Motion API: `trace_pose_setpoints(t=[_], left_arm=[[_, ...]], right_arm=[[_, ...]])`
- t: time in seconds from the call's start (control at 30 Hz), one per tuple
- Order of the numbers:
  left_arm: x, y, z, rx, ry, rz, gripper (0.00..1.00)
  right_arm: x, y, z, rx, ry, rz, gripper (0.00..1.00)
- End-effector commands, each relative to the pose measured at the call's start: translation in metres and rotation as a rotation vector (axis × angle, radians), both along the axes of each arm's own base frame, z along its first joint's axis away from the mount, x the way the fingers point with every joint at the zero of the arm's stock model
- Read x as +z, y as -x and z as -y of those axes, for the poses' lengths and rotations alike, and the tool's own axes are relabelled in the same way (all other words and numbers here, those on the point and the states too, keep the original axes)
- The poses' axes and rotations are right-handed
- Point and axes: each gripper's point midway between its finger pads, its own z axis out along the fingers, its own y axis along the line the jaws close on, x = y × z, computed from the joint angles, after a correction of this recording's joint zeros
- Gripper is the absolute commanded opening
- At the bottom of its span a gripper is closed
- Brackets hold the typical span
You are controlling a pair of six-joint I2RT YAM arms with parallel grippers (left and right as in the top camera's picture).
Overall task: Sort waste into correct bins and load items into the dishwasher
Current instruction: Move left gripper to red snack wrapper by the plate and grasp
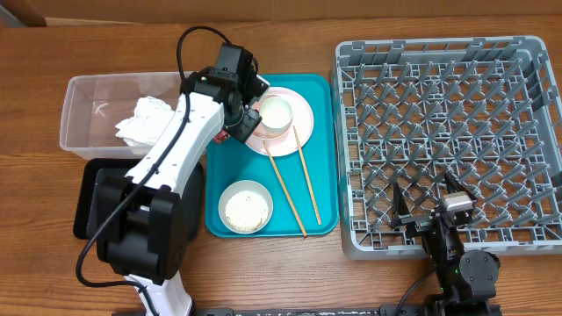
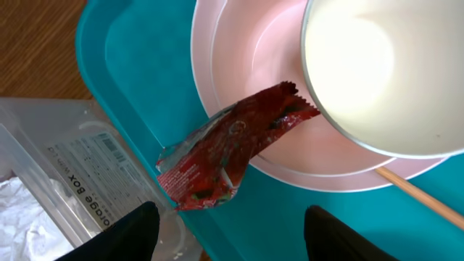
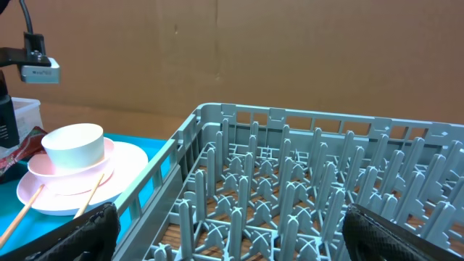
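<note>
Left gripper (image 2: 230,212) hovers low over the left side of the teal serving tray (image 1: 314,206), fingers (image 2: 123,233) spread apart and nothing between them. Just ahead of those fingertips lies the crumpled red wrapper (image 2: 232,148), draped across the rim of the pale pink plate (image 2: 239,65), its lower end down on the teal. The small white cup (image 2: 384,72) stands on that plate, right beside the wrapper's upper tip.

In the overhead view, the clear plastic tub (image 1: 83,96) sits at upper left with the crumpled white tissue (image 1: 145,118) inside. The black tray (image 1: 86,206) sits below it, partly hidden under the arm. At the bottom of the teal tray is a pale round bowl (image 1: 246,207) holding white rice. Two wooden chopsticks (image 1: 307,175) lie slanted beside it, their upper ends on the pink plate.

Over on the right, the right gripper (image 3: 228,225) waits at the lower edge of the grey dish rack (image 1: 439,79), jaws spread wide, holding nothing.
</note>
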Motion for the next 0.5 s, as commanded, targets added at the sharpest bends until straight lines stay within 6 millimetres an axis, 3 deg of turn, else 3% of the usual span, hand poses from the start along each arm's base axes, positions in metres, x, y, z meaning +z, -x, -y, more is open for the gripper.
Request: trace_pose_setpoints(t=[0.0, 0.23, 0.47], left_arm=[[-0.012, 0.006, -0.003, -0.076, -0.035, -0.021, 0.66], [-0.027, 0.007, -0.007, -0.104, -0.039, -0.030, 0.63], [-0.033, 0.006, -0.012, -0.103, 0.079, -0.045, 0.60]], right_arm=[[-0.002, 0.000, 0.000, 0.000, 0.000, 0.003, 1.00], [-0.002, 0.000, 0.000, 0.000, 0.000, 0.003, 1.00], [-0.002, 0.000, 0.000, -0.001, 0.000, 0.003, 1.00]])
